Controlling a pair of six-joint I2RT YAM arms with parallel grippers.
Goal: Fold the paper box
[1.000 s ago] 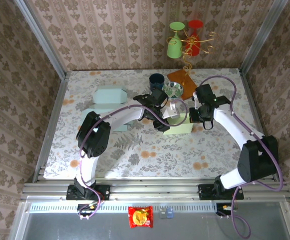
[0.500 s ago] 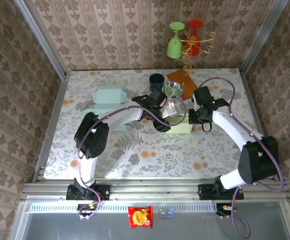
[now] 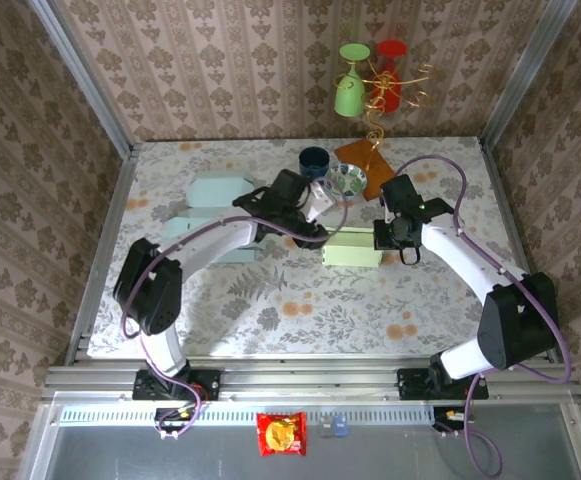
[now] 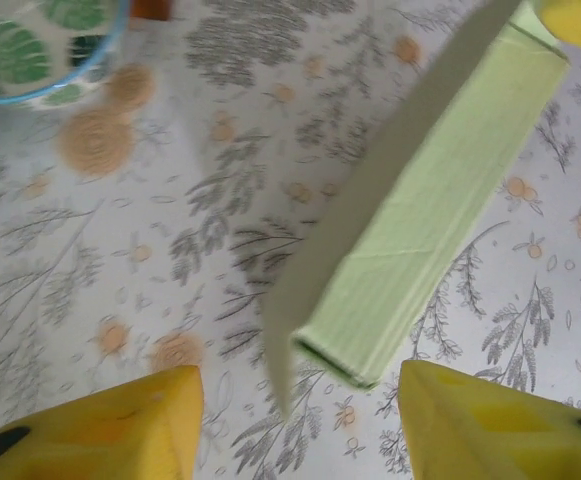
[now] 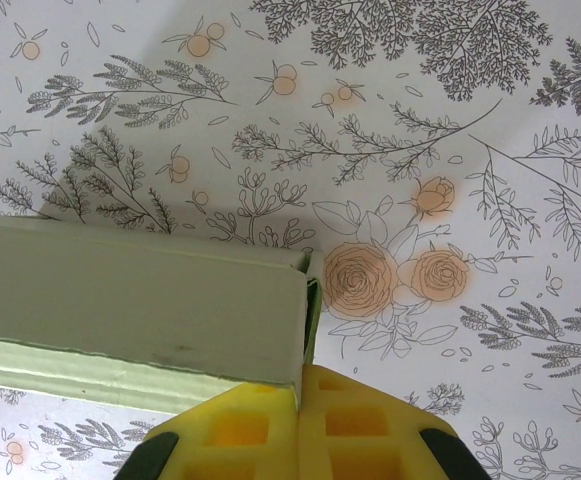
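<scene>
though the paper box [image 3: 352, 254], held above the desk [image 3: 270, 300], already looks folded into a long sleeve, the right gripper [image 5: 300, 395] pinches its right end, the left gripper [image 4: 298, 400] hovers released, and one end looks unclosed.

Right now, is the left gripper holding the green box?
No, the left gripper has its yellow fingers spread apart, and the green box lies beyond them, clear of both.

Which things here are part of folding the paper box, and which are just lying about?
In the job: paper box; right gripper, jaws shut on the box's end; left gripper, jaws open just short of it.

Lying about: pale blue boxes; dark cup; patterned bowl; wire stand with a green and a red cup; snack packet off the table.
</scene>
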